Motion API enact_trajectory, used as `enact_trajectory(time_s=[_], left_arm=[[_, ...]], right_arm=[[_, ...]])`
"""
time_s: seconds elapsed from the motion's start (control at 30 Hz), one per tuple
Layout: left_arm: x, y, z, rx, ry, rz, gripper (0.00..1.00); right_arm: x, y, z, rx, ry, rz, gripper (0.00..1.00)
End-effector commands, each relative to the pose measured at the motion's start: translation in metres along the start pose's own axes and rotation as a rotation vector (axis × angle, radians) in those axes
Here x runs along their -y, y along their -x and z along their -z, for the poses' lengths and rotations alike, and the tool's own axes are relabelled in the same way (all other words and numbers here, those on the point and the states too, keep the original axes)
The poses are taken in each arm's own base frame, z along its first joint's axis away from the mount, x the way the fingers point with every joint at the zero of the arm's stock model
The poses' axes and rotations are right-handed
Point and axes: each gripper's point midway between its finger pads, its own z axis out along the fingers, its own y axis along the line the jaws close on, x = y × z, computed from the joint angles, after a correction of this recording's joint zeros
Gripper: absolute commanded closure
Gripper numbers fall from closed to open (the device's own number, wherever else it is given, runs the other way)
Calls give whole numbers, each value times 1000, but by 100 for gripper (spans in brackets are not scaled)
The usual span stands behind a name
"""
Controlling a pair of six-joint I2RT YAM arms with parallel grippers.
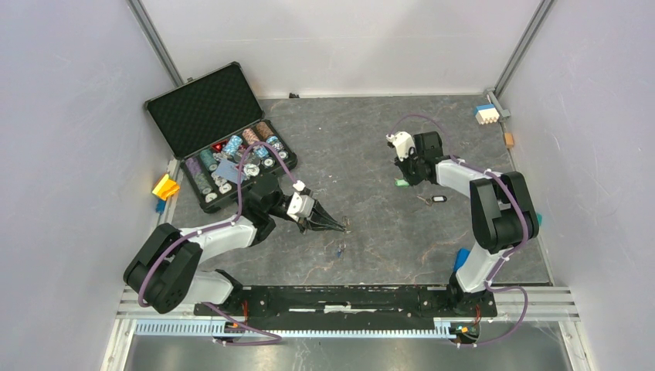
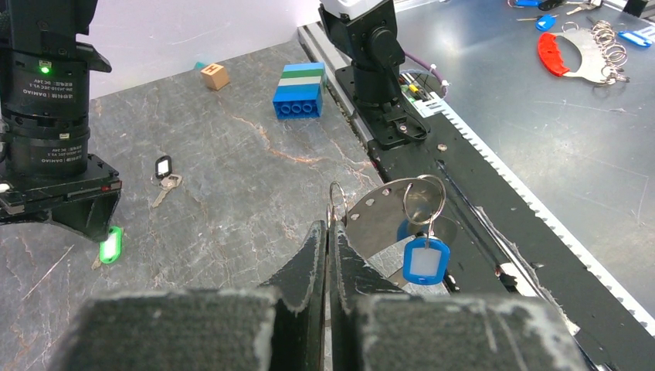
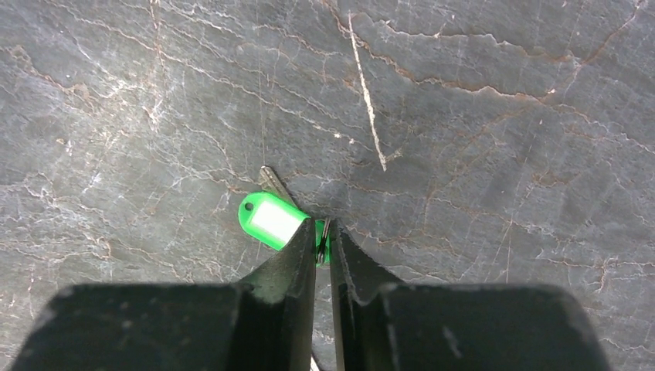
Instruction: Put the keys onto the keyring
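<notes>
We are judging the keys as very light and stiff: thin metal blades lying flat on the counter [image 1: 363, 139], hard to get under, with smooth plastic tags that are likely to slip in a pinch. The best hold is looking like the small wire ring that joins tag and blade, or else the tag's long edges. The keyring [image 2: 369, 220] is looking thin and rigid too, so it is calling for a firm pinch on its rim.

The right gripper [image 3: 323, 232] is sitting low over the green key [image 3: 270, 220], near the middle of its wrist view. Its fingers are standing only a narrow slit apart, with the key's small ring between the tips. Whether they are pressing on it, we cannot tell — the key is lying flat on the counter. The black key [image 1: 434, 199] is lying just below and to the right of it in the top view, with nothing touching it.

The left gripper [image 2: 328, 247] is pressed together on the keyring's edge, holding it just right of centre in the top view. The blue key [image 2: 425, 261] appears to be hanging from the keyring by its own small ring.
</notes>
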Motion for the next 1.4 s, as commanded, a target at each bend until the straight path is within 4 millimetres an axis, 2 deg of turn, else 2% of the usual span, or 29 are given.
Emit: enact_trajectory(time_s=[0.0, 0.13, 0.33, 0.5, 1.23, 1.37], left_arm=[[-2, 10, -1, 11, -3, -89, 98], [-2, 10, -1, 11, -3, -89, 98], [-2, 9, -1, 10, -3, -87, 98], [-2, 10, -1, 11, -5, -88, 98], [-3, 9, -1, 10, -5, -83, 98], [-2, 9, -1, 10, -6, -82, 98]], right_arm=[[8, 22, 4, 57, -3, 3, 87], [8, 23, 7, 63, -2, 6, 90], [9, 21, 11, 61, -4, 9, 82], [9, 16, 12, 53, 0, 11, 79], [7, 5, 12, 37, 13, 4, 77], [8, 5, 12, 37, 11, 2, 80]])
